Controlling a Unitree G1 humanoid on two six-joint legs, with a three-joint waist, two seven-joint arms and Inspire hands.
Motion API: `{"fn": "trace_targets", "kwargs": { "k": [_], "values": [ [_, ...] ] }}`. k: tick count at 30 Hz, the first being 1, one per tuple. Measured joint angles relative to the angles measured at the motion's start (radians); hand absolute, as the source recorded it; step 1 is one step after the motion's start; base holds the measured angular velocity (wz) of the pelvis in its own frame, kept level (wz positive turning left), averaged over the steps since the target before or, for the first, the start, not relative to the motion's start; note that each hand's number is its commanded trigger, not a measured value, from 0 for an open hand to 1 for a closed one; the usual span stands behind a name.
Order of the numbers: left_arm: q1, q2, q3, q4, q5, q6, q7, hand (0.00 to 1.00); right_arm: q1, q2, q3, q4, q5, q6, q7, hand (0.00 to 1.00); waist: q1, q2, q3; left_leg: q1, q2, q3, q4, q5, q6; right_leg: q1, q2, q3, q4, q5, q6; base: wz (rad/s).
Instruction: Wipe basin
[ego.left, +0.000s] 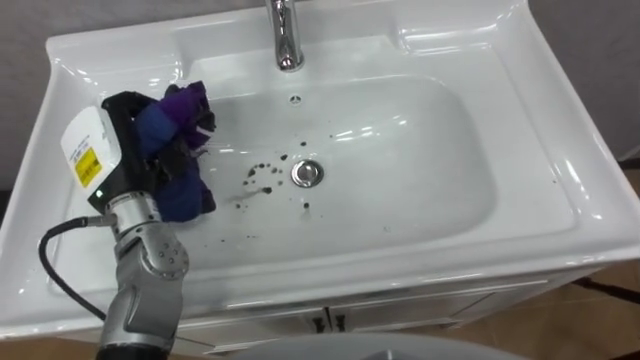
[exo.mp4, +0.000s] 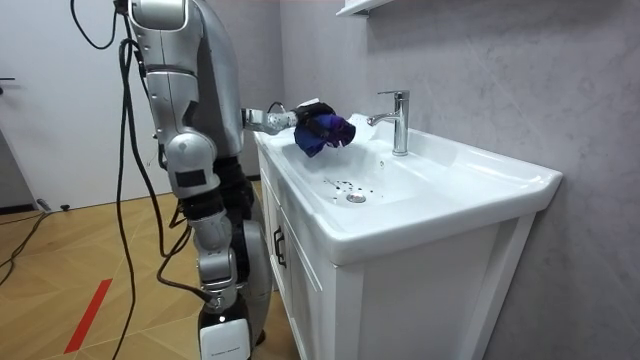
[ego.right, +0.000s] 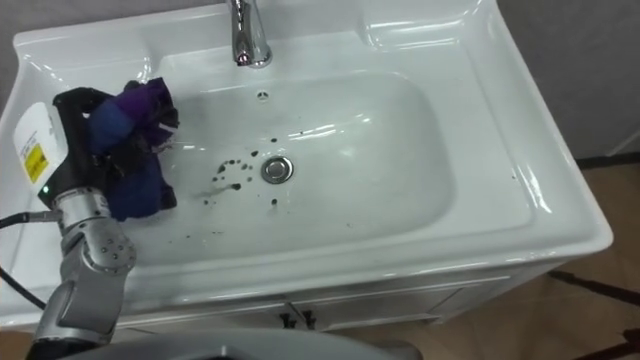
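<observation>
**Desk:** What does the robot have hold of at the basin (ego.left: 430, 160)?

**Photographer:** A bunched purple-and-blue cloth (ego.left: 182, 150). The left hand (ego.left: 128, 108) has its dark fingers curled into the folds and grips the wad tight.

**Desk:** Where is the cloth, exactly?

**Photographer:** Over the bowl's left slope, seen from the head camera, well apart from the drain (ego.left: 307, 173). In the room view it rides at about rim level, clear of the bowl's bottom. Whether its lower edge touches the porcelain, I cannot tell.

**Desk:** And the bowl itself?

**Photographer:** It is white and glossy, with dark specks (ego.left: 258, 176) scattered just left of the drain and a few more below and to the right of it. The chrome tap (ego.left: 287, 35) stands upright at the back rim, centred above the drain.

**Desk:** How is the robot placed?

**Photographer:** It stands upright on a wood floor (exo.mp4: 100, 260) at the front of the white cabinet (exo.mp4: 440, 290) that carries the basin. Its left arm reaches forward over the rim.
</observation>
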Motion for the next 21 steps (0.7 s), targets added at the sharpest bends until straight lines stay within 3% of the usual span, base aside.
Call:
{"fn": "trace_targets", "kwargs": {
  "k": [8, 21],
  "values": [
    [-0.004, 0.001, -0.035, 0.152, 0.001, 0.003, -0.013, 1.00, -0.002, 0.000, 0.010, -0.008, 0.001, -0.005, -0.001, 0.00, -0.012, 0.001, 0.0046, 0.000, 0.000, 0.005, 0.000, 0.000, 0.000, -0.005, 0.000, 0.004, -0.002, 0.000, 0.000, 0.00],
    [-0.016, 0.012, -0.032, 0.215, 0.001, -0.026, -0.014, 1.00, -0.016, 0.000, 0.009, -0.012, -0.006, -0.022, -0.007, 0.00, -0.029, -0.014, 0.0064, 0.003, 0.002, 0.021, -0.005, 0.000, 0.000, -0.018, 0.001, 0.021, -0.002, 0.000, 0.000, -0.03]
  ]
}}
